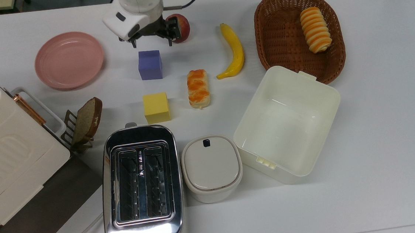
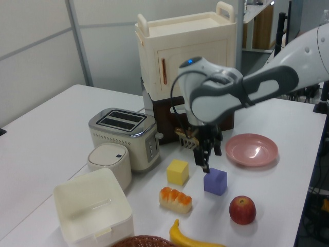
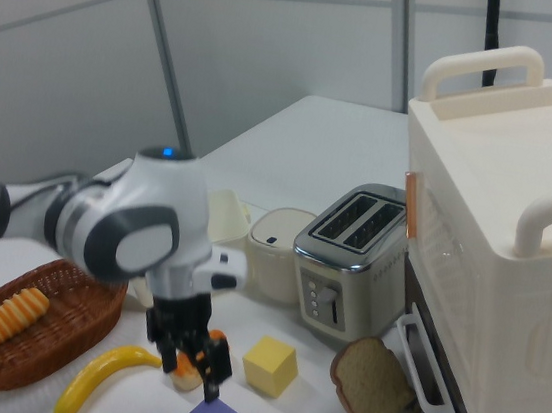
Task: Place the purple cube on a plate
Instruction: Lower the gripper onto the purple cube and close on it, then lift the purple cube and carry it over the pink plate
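Approach stage: the arm (image 2: 241,95) hung over the table (image 1: 379,136), and its gripper (image 1: 151,42), fingers spread and empty, apparently stood just above the purple cube (image 1: 150,64). The plate (image 1: 69,60) lay apart, bare. The next move called for lowering astride the cube, then clenching.

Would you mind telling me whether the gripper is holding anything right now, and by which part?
Nothing is held. The gripper hangs open just above the purple cube, which sits untouched on the table.
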### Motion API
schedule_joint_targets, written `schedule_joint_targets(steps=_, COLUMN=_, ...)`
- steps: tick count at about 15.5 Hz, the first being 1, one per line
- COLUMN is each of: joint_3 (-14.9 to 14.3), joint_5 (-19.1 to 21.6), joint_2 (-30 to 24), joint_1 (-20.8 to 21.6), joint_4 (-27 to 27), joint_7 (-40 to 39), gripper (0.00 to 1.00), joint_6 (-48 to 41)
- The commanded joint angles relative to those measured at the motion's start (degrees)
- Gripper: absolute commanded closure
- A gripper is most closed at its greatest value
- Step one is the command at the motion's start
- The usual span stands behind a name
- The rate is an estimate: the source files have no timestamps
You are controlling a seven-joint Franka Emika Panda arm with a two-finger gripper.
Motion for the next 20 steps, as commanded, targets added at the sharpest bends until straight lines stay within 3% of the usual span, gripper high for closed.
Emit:
schedule_joint_targets(steps=1, joint_3=-2.2, joint_5=-2.4, joint_2=-2.3, joint_1=0.3, joint_4=-7.0, joint_7=-5.0, gripper=0.00, joint_6=5.9)
schedule_joint_targets(steps=9, joint_3=-2.6, joint_5=-2.6, joint_2=4.9, joint_1=1.1, joint_4=-7.9, joint_7=-5.1, gripper=0.00, joint_6=14.8)
schedule_joint_targets(steps=10, joint_3=-2.6, joint_5=-2.7, joint_2=5.7, joint_1=1.2, joint_4=-7.9, joint_7=-3.3, gripper=0.05, joint_6=16.0)
schedule_joint_targets(steps=11, joint_3=-2.5, joint_5=-2.8, joint_2=5.6, joint_1=1.3, joint_4=-7.7, joint_7=-2.1, gripper=0.16, joint_6=16.2)
schedule_joint_targets(steps=13, joint_3=-2.5, joint_5=-2.8, joint_2=3.5, joint_1=1.1, joint_4=-7.3, joint_7=-2.0, gripper=0.59, joint_6=15.1)
schedule_joint_targets(steps=14, joint_3=-2.7, joint_5=-2.8, joint_2=-0.1, joint_1=0.6, joint_4=-6.5, joint_7=-2.9, gripper=0.78, joint_6=11.2)
schedule_joint_targets(steps=15, joint_3=-3.0, joint_5=-2.4, joint_2=-1.9, joint_1=0.2, joint_4=-4.3, joint_7=-4.9, gripper=0.80, joint_6=6.9)
schedule_joint_targets(steps=17, joint_3=-6.6, joint_5=-0.9, joint_2=-3.2, joint_1=0.3, joint_4=1.7, joint_7=-8.4, gripper=0.79, joint_6=-0.6)
schedule_joint_targets(steps=20, joint_3=-10.9, joint_5=0.1, joint_2=-1.6, joint_1=-0.4, joint_4=4.0, joint_7=-12.4, gripper=0.78, joint_6=-0.5)
